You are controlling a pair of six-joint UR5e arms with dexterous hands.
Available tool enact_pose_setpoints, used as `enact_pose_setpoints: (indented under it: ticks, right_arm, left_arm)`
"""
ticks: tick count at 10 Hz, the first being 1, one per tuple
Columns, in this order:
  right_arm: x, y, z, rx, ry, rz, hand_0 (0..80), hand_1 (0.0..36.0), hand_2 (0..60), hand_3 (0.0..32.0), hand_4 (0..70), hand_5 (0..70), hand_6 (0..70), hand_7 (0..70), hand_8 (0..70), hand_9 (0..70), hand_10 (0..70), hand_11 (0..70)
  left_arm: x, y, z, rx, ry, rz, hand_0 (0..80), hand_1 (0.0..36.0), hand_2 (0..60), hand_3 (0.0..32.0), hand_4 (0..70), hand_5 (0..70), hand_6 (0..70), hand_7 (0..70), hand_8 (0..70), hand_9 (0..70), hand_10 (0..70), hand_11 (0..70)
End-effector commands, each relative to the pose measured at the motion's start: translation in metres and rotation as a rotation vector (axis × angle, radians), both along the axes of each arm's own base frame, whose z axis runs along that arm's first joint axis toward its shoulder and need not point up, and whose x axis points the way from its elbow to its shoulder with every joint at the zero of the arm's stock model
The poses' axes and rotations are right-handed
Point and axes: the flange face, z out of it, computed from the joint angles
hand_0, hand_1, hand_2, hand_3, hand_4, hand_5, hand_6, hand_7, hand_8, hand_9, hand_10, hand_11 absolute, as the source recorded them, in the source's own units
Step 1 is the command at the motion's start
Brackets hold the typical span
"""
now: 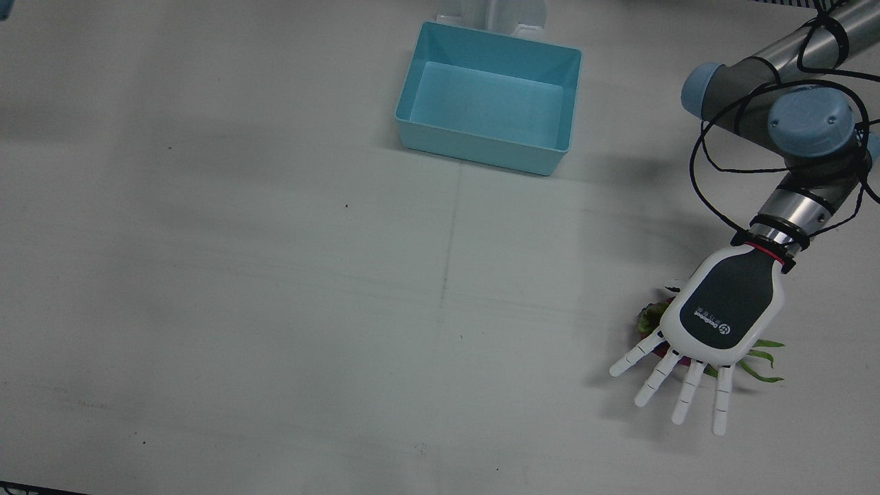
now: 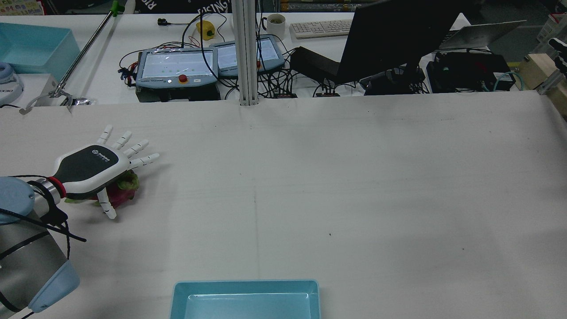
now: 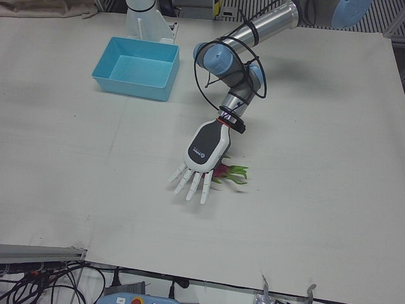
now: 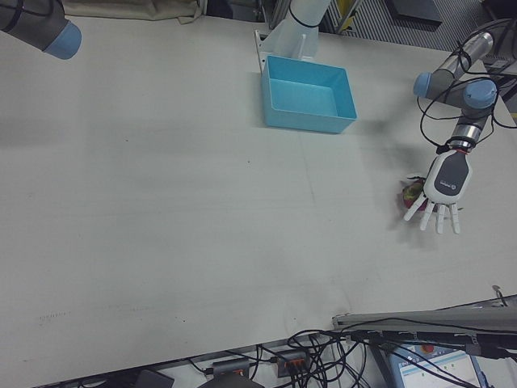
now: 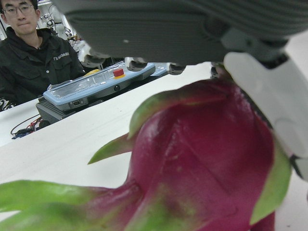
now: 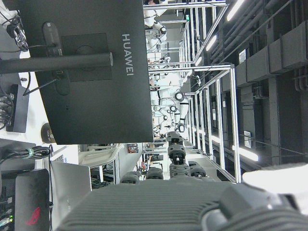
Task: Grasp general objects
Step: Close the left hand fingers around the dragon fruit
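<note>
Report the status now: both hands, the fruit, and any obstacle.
Left robot hand open, fingers spread, over the dragon fruit. Fruit lying on the table, not gripped. Right robot hand not visible in any table view. Blue bin empty, nothing in the way.

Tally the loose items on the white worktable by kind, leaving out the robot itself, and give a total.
Magenta dragon fruit with green scales, under the left hand: 1
Light blue rectangular plastic bin: 1
Total: 2
</note>
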Motion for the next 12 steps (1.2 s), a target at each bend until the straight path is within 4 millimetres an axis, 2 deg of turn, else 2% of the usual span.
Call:
enact_pose_setpoints:
  ticks: [1,2,3,4,6,7,8,9,10,11,12]
  right_arm:
    - [0.0,0.0,0.0,0.0,0.0,0.0,0.0,0.0,0.0,0.0,0.0,0.0,0.0,0.0,0.0,0.0,0.0,0.0]
    - [0.0,0.0,0.0,0.0,0.0,0.0,0.0,0.0,0.0,0.0,0.0,0.0,0.0,0.0,0.0,0.0,0.0,0.0]
    - [0.0,0.0,0.0,0.0,0.0,0.0,0.0,0.0,0.0,0.0,0.0,0.0,0.0,0.0,0.0,0.0,0.0,0.0]
    - [0.0,0.0,0.0,0.0,0.0,0.0,0.0,0.0,0.0,0.0,0.0,0.0,0.0,0.0,0.0,0.0,0.0,0.0]
    - [0.0,0.0,0.0,0.0,0.0,0.0,0.0,0.0,0.0,0.0,0.0,0.0,0.0,0.0,0.0,0.0,0.0,0.0]
    - [0.0,0.0,0.0,0.0,0.0,0.0,0.0,0.0,0.0,0.0,0.0,0.0,0.0,0.0,0.0,0.0,0.0,0.0]
    - [0.0,0.0,0.0,0.0,0.0,0.0,0.0,0.0,0.0,0.0,0.0,0.0,0.0,0.0,0.0,0.0,0.0,0.0]
    - [0.0,0.0,-0.001,0.002,0.0,0.0,0.0,0.0,0.0,0.0,0.0,0.0,0.0,0.0,0.0,0.0,0.0,0.0]
    - [0.0,0.0,0.0,0.0,0.0,0.0,0.0,0.0,0.0,0.0,0.0,0.0,0.0,0.0,0.0,0.0,0.0,0.0]
    - [0.0,0.0,0.0,0.0,0.0,0.0,0.0,0.0,0.0,0.0,0.0,0.0,0.0,0.0,0.0,0.0,0.0,0.0]
    - [0.0,0.0,0.0,0.0,0.0,0.0,0.0,0.0,0.0,0.0,0.0,0.0,0.0,0.0,0.0,0.0,0.0,0.0]
  left_arm:
    - [0.001,0.003,0.012,0.022,-0.014,-0.012,43.2,0.1,14.0,0.0,29.3,41.2,59.1,70.0,67.9,70.0,70.0,70.0]
    - [0.004,0.003,0.023,0.007,-0.029,-0.017,42.6,0.0,16.1,0.0,49.4,55.8,70.0,70.0,70.0,70.0,70.0,70.0]
    - [0.007,0.002,0.035,-0.005,-0.043,-0.016,41.6,0.0,18.1,0.0,68.4,65.8,70.0,70.0,70.0,70.0,70.0,70.0]
    - [0.007,0.001,0.036,-0.009,-0.044,-0.017,40.6,0.0,19.8,0.0,70.0,70.0,70.0,70.0,70.0,70.0,70.0,70.0]
    - [0.004,0.001,0.026,-0.019,-0.042,-0.017,39.3,0.0,27.1,0.0,70.0,70.0,70.0,70.0,70.0,70.0,70.0,70.0]
    - [0.001,0.003,0.014,-0.019,-0.035,-0.015,38.1,0.0,34.1,0.0,70.0,70.0,70.0,70.0,70.0,70.0,70.0,70.0]
    - [-0.007,0.01,-0.011,-0.014,-0.021,-0.015,35.9,0.0,42.5,0.0,70.0,70.0,70.0,70.0,70.0,70.0,70.0,70.0]
    - [-0.011,0.012,-0.046,-0.016,0.019,-0.015,31.5,0.0,50.2,0.0,70.0,70.0,70.0,70.0,70.0,70.0,70.0,70.0]
    - [-0.007,0.005,-0.076,-0.041,0.081,-0.005,27.5,0.0,55.0,0.0,70.0,70.0,70.0,70.0,70.0,70.0,70.0,70.0]
    - [-0.005,-0.003,-0.094,-0.064,0.142,0.038,25.5,0.0,58.4,0.0,70.0,70.0,70.0,70.0,70.0,70.0,70.0,70.0]
    - [-0.01,-0.013,-0.103,-0.086,0.209,0.084,22.8,0.0,60.0,0.0,70.0,70.0,70.0,70.0,70.0,70.0,70.0,70.0]
